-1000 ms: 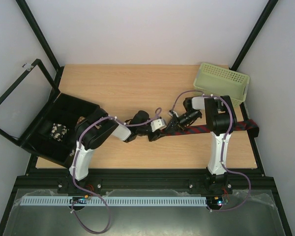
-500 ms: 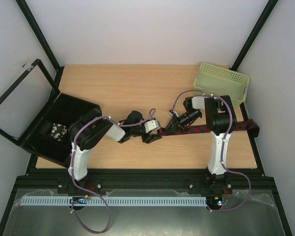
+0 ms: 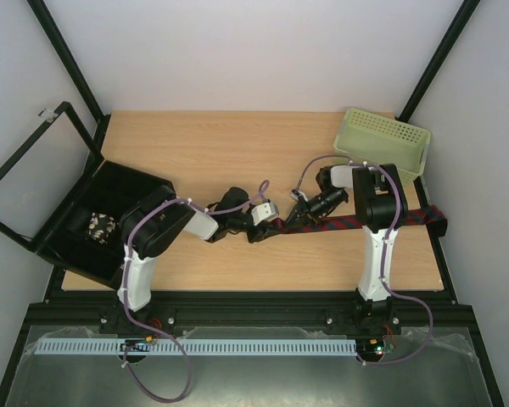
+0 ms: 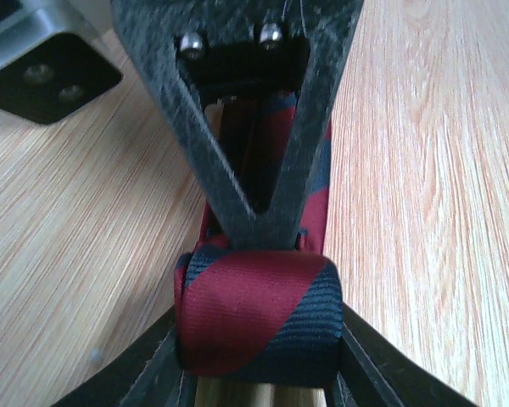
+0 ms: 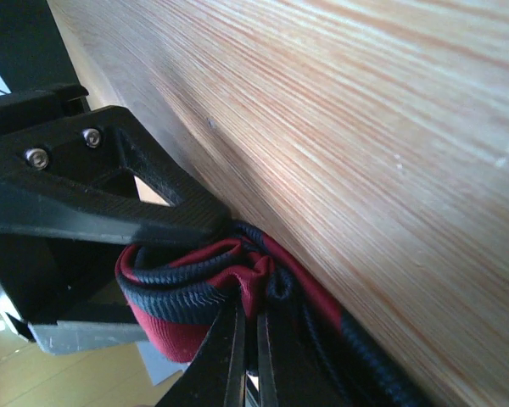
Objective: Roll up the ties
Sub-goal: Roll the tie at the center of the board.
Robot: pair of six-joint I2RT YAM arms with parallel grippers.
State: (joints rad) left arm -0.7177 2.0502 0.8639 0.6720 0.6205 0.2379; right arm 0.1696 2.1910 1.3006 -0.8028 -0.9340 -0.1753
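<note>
A dark red tie with navy diagonal stripes lies across the right half of the table, its far end hanging past the right edge. Its left end is wound into a small roll. My left gripper is shut on that roll, one finger on each side. My right gripper meets it from the right. Its fingers are almost together, pinching folds of the tie right at the roll. The two grippers touch or nearly touch.
A pale green perforated basket stands at the back right corner. An open black box sits at the left edge with a small patterned item inside, its lid frame raised to the left.
My left wrist drew back a little to the left and turned, then came in again against the tie's end. The right arm and the tie's long part have not moved.
</note>
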